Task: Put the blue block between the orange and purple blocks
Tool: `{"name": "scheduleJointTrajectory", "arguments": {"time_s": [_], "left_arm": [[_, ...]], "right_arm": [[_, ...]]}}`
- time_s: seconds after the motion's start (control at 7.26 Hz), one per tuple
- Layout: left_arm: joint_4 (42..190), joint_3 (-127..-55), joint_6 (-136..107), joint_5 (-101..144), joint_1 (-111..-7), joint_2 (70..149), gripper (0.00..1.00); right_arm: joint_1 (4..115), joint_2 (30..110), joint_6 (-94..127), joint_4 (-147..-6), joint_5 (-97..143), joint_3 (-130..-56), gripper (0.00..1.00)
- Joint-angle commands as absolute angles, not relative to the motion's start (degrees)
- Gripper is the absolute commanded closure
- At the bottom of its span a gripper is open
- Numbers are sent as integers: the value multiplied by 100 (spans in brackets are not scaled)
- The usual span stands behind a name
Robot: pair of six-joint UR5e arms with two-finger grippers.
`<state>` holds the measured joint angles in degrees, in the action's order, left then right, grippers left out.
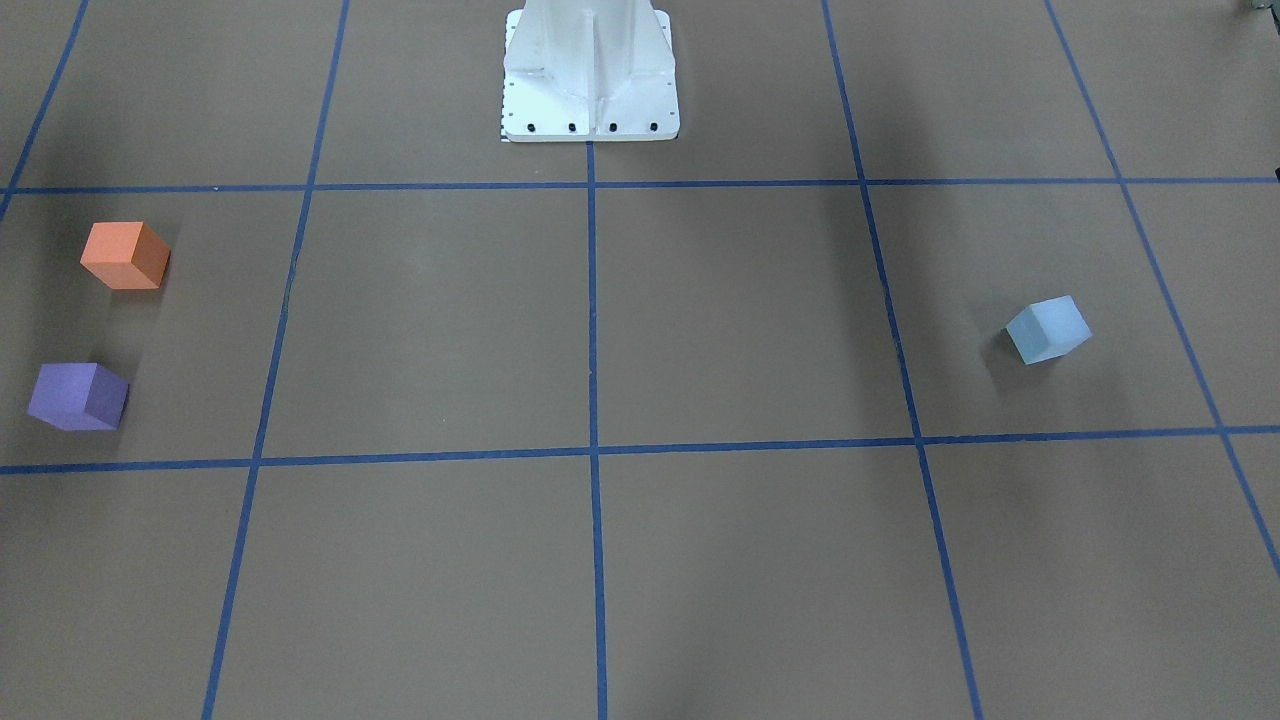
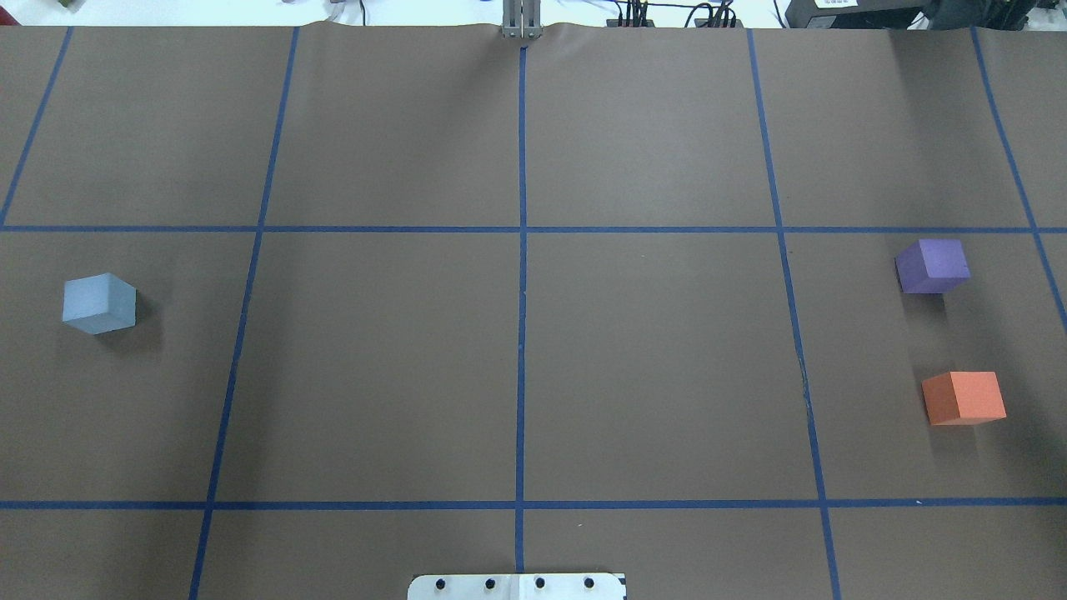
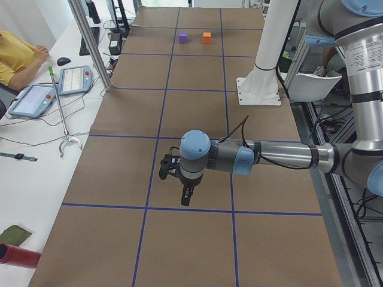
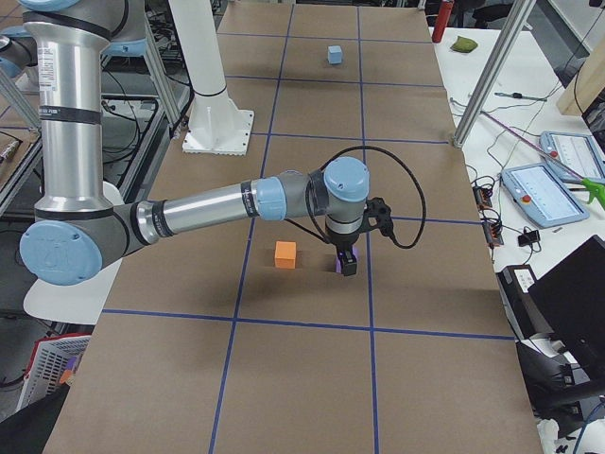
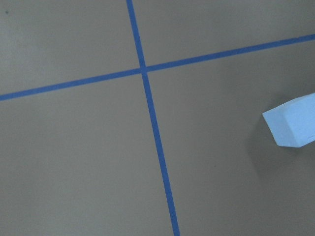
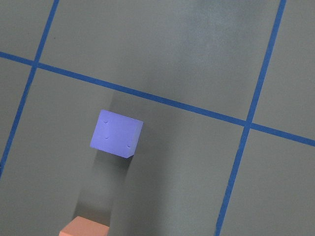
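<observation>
The light blue block (image 2: 98,302) lies on the robot's left side of the table, also in the front view (image 1: 1048,329) and at the left wrist view's right edge (image 5: 293,128). The orange block (image 2: 964,397) and purple block (image 2: 932,265) lie apart on the right side, with a gap between them (image 1: 125,255) (image 1: 78,396). My left gripper (image 3: 186,194) hangs above the table near the blue block, which is hidden there. My right gripper (image 4: 346,267) hangs over the purple block (image 6: 116,133), beside the orange block (image 4: 285,253). I cannot tell whether either gripper is open or shut.
The white robot pedestal (image 1: 590,70) stands at the table's middle on the robot's edge. Blue tape lines grid the brown table (image 2: 650,358). An operator (image 3: 17,57), tablets (image 3: 35,98) and a metal post (image 3: 90,45) are on the far side.
</observation>
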<state>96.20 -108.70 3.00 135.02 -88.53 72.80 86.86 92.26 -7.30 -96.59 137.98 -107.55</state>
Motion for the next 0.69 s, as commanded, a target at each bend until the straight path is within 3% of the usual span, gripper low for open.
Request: {"name": "scheduleJointTrajectory", "arguments": {"time_s": [0.0,0.55], "left_arm": [[9659,-11238,168,13787,-8868,6884,0],[9668,-11171,-1135,14079,-8492,7231,0]], "right_arm": [[8657,9176,-729,-9703,13659,-10714,0],[8648,9343,-765,-9677,13578,-10582,0]]}}
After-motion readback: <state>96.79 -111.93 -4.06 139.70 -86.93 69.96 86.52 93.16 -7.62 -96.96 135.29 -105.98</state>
